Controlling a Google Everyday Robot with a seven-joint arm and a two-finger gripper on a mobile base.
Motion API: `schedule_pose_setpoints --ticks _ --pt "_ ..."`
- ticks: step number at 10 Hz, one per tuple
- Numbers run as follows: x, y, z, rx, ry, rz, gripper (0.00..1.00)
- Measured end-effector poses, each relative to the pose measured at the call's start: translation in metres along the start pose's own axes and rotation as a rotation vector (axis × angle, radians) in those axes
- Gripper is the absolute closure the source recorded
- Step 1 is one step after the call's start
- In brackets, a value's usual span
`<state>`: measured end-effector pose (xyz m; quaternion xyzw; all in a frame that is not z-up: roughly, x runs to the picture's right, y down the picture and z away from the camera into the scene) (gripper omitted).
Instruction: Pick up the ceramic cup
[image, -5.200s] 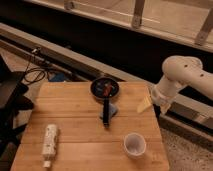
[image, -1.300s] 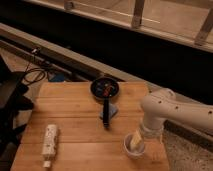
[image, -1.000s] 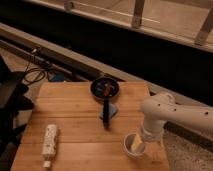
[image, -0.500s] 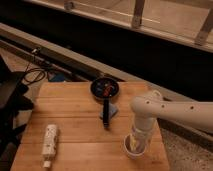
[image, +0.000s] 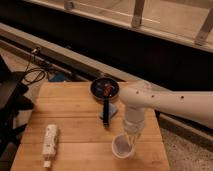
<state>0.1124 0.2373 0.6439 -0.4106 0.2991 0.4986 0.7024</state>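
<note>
No writing can be read. The cup, lower centre-right, is overhung by the gripper; its grip cannot be told. Small coloured items are held in the pan.

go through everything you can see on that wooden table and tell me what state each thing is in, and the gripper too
Ceramic cup: upright on the table's near right corner, not lifted.
Gripper: directly above the cup, at its rim.
Black frying pan: flat, handle toward the camera, small items inside.
White remote-like bar: lying flat, near left.

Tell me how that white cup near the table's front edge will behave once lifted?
Likely rigid and fragile: the ceramic cup looks glossy, so it may slip. It stands upright under the gripper, near the wooden table edge, so a nudge could tip it off.
</note>
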Motion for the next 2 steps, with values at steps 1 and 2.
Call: schedule_pose_setpoints --ticks 1,2 --pt "0.002 0.007 -0.011 -0.005 0.013 -0.019 0.98" --pt "0.005 0.011 -0.023 -0.01 0.023 -0.029 0.98"
